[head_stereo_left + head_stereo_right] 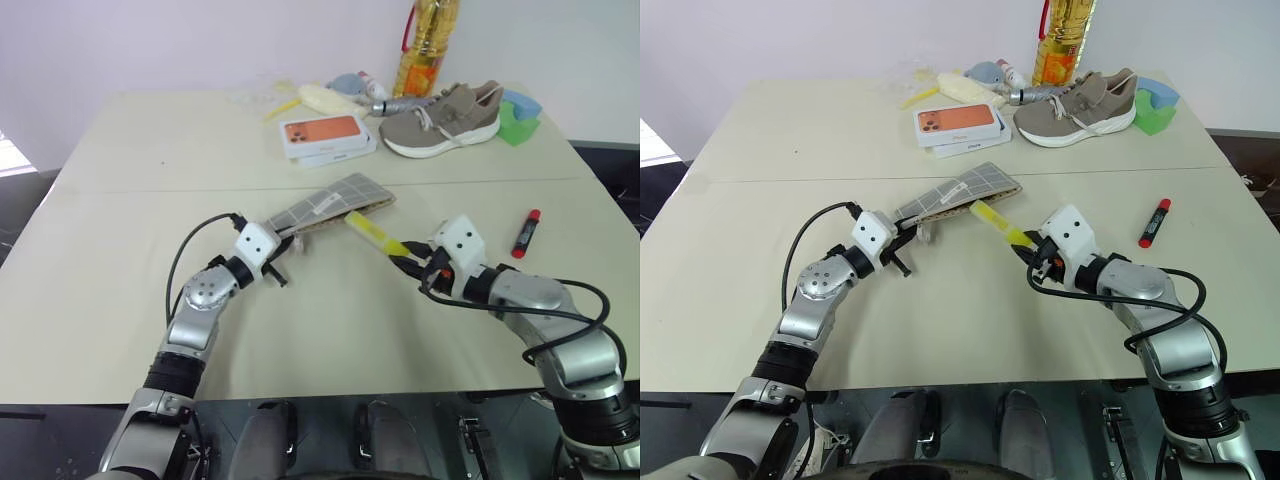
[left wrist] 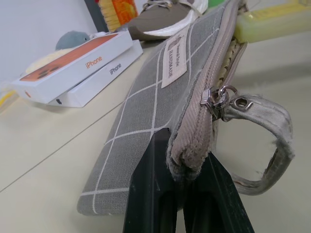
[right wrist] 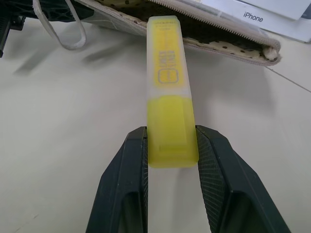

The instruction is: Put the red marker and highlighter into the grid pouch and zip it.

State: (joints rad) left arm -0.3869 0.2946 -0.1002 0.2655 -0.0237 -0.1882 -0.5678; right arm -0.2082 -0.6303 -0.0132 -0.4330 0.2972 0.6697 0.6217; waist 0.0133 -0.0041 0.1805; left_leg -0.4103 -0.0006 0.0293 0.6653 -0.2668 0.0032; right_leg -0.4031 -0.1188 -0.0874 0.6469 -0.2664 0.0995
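Observation:
The grey grid pouch lies mid-table with its near end lifted, and my left gripper is shut on that end's corner, beside the zip pull and fabric loop. Its zip stands open, showing a dotted lining. My right gripper is shut on the yellow highlighter, whose far tip sits right at the pouch's open edge. The red marker lies on the table to the right of my right arm, apart from both grippers.
Two stacked orange-faced phone boxes sit just behind the pouch. Farther back stand a tan sneaker, a yellow bottle, green and blue sponges, a pale yellow banana-like thing and small clutter.

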